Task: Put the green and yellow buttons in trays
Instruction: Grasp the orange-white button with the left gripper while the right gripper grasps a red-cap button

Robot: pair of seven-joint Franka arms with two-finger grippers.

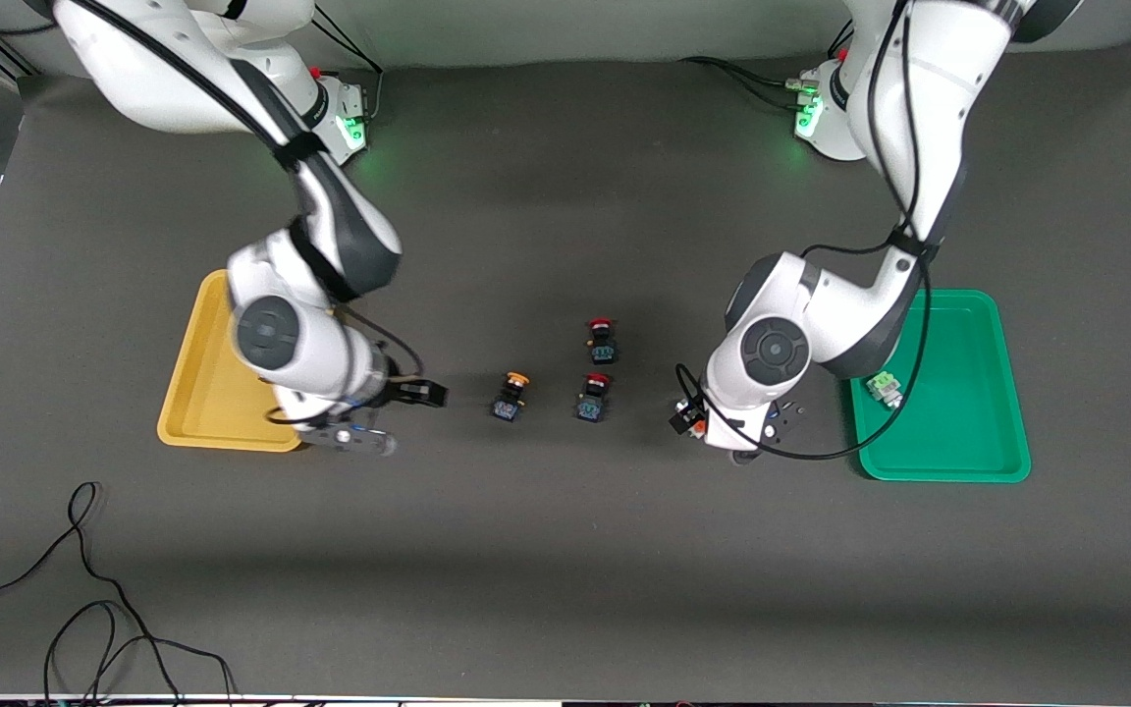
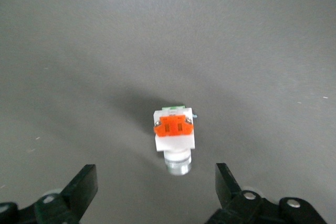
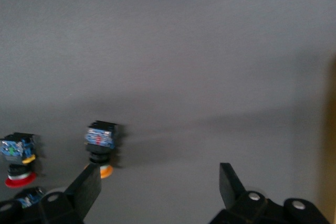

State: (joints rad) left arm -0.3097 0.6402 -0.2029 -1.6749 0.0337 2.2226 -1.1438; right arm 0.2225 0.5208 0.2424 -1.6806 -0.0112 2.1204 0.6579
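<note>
A green button (image 2: pixel 175 136) with a white body and an orange block lies on the mat just ahead of my open left gripper (image 2: pixel 156 182), not between the fingers. In the front view this button (image 1: pixel 688 420) shows at the edge of the left gripper (image 1: pixel 723 437). A second green button (image 1: pixel 885 386) lies in the green tray (image 1: pixel 968 452). A yellow button (image 1: pixel 511 396) stands mid-table, also seen in the right wrist view (image 3: pixel 100 142). My right gripper (image 3: pixel 157 187) is open and empty, over the mat beside the yellow tray (image 1: pixel 202 393), and shows low beside that tray in the front view (image 1: pixel 369 437).
Two red-capped buttons (image 1: pixel 602 339) (image 1: pixel 593 396) stand between the yellow button and the left gripper; one of these red buttons (image 3: pixel 18 158) shows in the right wrist view. Loose black cables (image 1: pixel 84 589) lie near the table's front edge at the right arm's end.
</note>
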